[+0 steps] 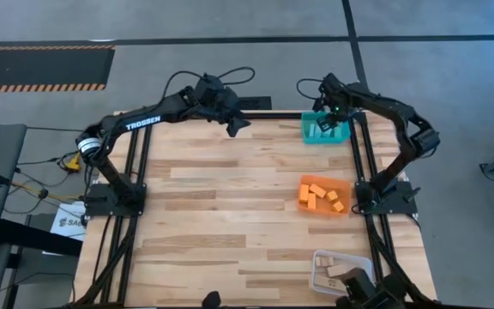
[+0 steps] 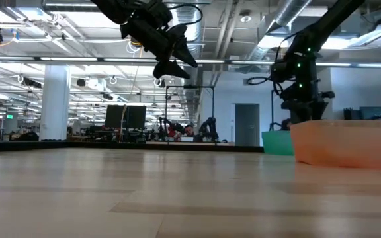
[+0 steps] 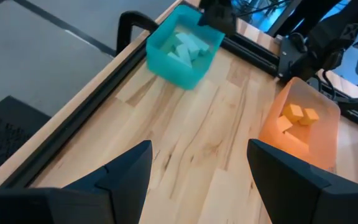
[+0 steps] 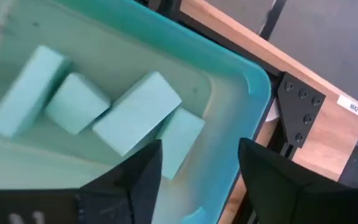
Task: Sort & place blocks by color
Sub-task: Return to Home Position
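Several light blue blocks (image 4: pixel 135 112) lie on the floor of the teal bin (image 1: pixel 325 129) at the table's far right. Orange blocks (image 1: pixel 320 195) lie in the orange bin (image 1: pixel 343 184) at the right edge. Tan blocks (image 1: pixel 337 273) rest in the clear bin (image 1: pixel 317 257) near the near right corner. My right gripper (image 4: pixel 197 165) hovers open just above the teal bin, holding nothing. My left gripper (image 3: pixel 197 168) is open and raised high over the table's far middle (image 1: pixel 237 123), empty. In the left wrist view the light blue blocks (image 3: pixel 188 46) and orange blocks (image 3: pixel 298 115) show in their bins.
The three bins line the table's right side. A black metal frame (image 1: pixel 363 163) runs along the table's right and far edges, with the arm bases (image 1: pixel 114 199) at mid left and mid right. Bare wood (image 1: pixel 221 206) fills the table's middle and left.
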